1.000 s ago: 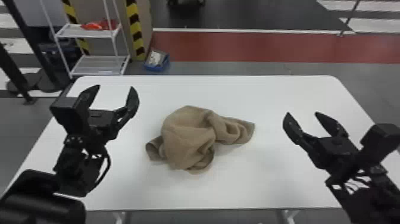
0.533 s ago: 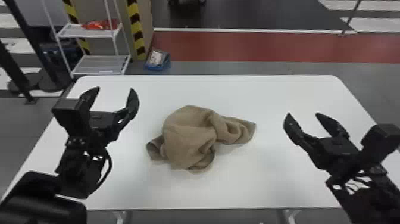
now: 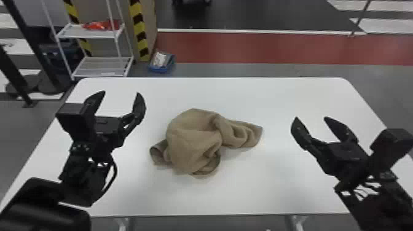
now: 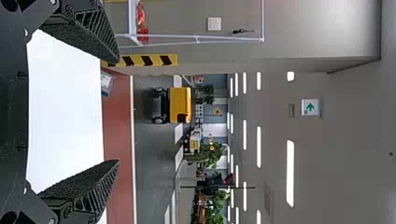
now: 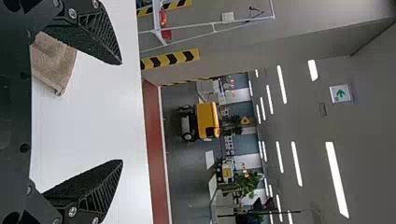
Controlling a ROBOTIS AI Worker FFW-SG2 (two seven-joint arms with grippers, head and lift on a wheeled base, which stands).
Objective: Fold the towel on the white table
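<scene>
In the head view a crumpled brown towel lies bunched on the white table, one end trailing to the right and a small flap out at the left. My left gripper is open over the table's left part, apart from the towel. Open as well, my right gripper is to the right of the towel's trailing end. The left wrist view has the left gripper with its fingers wide apart. In the right wrist view, part of the towel appears beyond the right gripper, whose fingers hold nothing.
Behind the table's back left corner stands a white shelf rack with red items on its upper shelf. A blue bin sits on the floor beside it. A yellow vehicle is farther off in the left wrist view.
</scene>
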